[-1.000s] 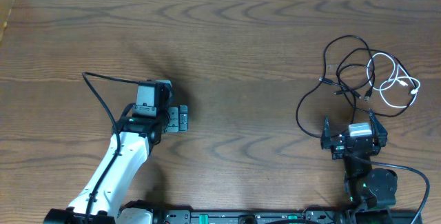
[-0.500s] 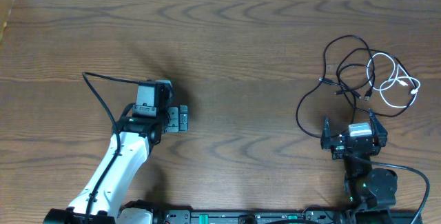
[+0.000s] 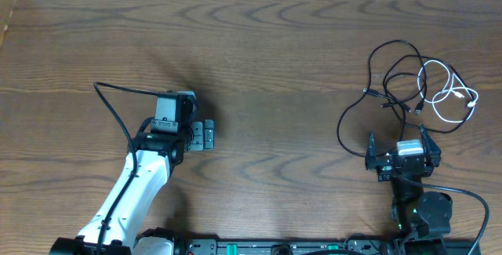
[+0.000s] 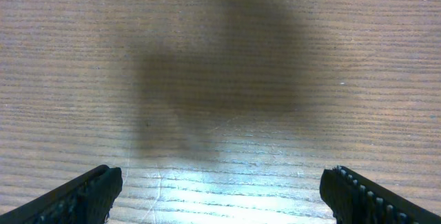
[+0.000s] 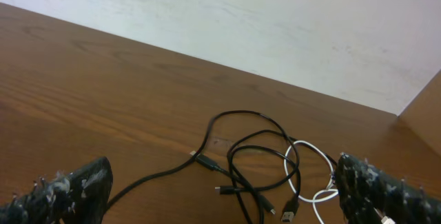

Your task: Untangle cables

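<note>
Left gripper (image 3: 205, 136) hovers over the worktop (image 3: 274, 51), jaws spread wide, holding nothing. Right gripper (image 3: 398, 141) is low on the right, jaws wide apart too. Just beyond it the cables (image 5: 205, 162) lie loosely tangled, the white cable (image 3: 457, 96) overlapping the black loops.

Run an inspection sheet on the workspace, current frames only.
Surface: wooden table, shadow under the left wrist.
Job's things: black cables and a white cable, looped together at the right side, lying on the table, ungripped.
Clutter: nothing seen.
Grippers: left gripper open, over bare wood; right gripper open, facing the tangle, holding nothing.
Cables: left arm cable loops off the arm; right base cable runs by the base.
Surroundings: white wall beyond the table's far edge.
</note>
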{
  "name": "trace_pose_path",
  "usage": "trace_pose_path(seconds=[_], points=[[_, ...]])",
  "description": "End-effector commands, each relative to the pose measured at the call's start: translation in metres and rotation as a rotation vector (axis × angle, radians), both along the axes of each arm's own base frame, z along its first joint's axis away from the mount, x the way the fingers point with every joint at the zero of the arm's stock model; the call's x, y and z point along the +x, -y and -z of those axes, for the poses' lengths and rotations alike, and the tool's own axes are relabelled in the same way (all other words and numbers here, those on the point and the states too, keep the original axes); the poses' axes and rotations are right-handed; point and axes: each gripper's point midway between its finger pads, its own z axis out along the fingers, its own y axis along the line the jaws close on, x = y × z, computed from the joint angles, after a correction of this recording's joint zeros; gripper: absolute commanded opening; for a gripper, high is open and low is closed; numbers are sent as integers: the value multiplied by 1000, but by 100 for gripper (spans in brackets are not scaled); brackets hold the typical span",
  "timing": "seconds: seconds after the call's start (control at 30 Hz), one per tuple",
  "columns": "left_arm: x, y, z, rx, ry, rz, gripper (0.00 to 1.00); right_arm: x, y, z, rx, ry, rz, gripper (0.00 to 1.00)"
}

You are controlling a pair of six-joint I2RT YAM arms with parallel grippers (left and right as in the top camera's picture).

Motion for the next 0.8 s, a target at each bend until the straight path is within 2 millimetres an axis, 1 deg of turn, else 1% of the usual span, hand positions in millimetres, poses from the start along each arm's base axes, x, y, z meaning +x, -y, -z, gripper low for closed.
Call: trace_pose_path(seconds=[0.0,0.07,0.17,0.23,0.3,0.47,0.57,0.77], points=[[1,0,-5,3,21,1,98,-1,-3,0,-8,2,-16,99],[2,0,-11,1,40,1,98,-1,-3,0,-8,2,-16,99],[4,0,-24,-6,89,1,98,-1,-3,0,-8,2,-16,99],[6,0,-41,-15,148,1,98,-1,-3,0,-8,2,-16,99],[6,1,-63,-26,226,1,98,-1,-3,0,-8,2,-16,99],[3,0,-105,-47,376,0,98,-1,-3,0,-8,2,-16,99],[2,0,-113,-52,405,0,98,-1,-3,0,-8,2,-16,99],[2,0,-110,-50,392,0,98,-1,-3,0,-8,2,-16,99]])
